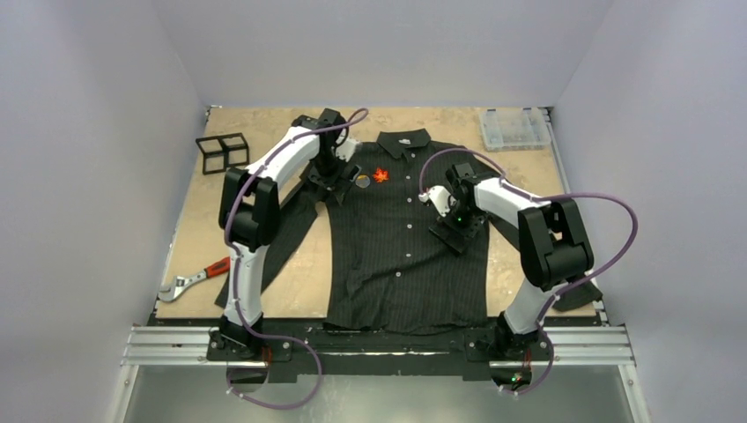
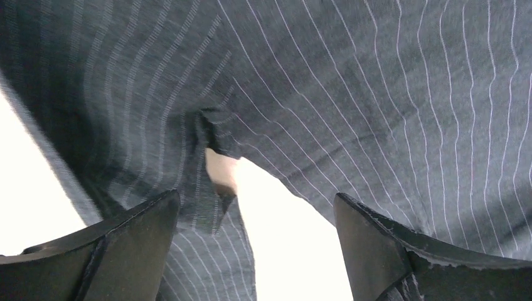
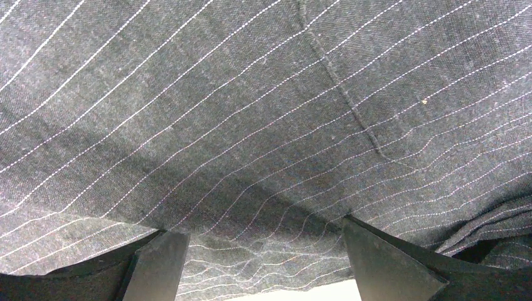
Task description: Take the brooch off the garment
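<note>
**Hands both open above garment, brooch on chest**

Garment (image 1: 401, 256) lies flat on the worktop (image 1: 308, 264), front up, collar at the far end, sleeves out to both sides. Black with pale pinstripes, white buttons down the middle.

Brooch (image 1: 380, 175) is a red-orange leaf shape on the garment's chest. It sits just below the collar and just to the right of the left hand (image 1: 339, 187). It is well forward and to the left of the right hand (image 1: 458, 231).

A small round disc (image 1: 362, 182) lies between the left hand and the brooch, just beside the hand. Can't tell what it is.

Left hand (image 2: 257, 200) is spread wide with nothing in it. It is low above the spot where sleeve meets body, and pale worktop shows through the gap in the cloth below it.

Right hand (image 3: 257, 235) is also spread wide and empty. It is close above the striped cloth near the other sleeve seam, and fabric fills its wrist view.

Off the garment:
- Red-handled wrench (image 1: 195, 278), well to the left of and behind the left hand.
- Black wire frame (image 1: 222, 152), to the left of the left hand.
- Clear compartment box (image 1: 514, 129), well ahead of the right hand at the far right corner.
</note>
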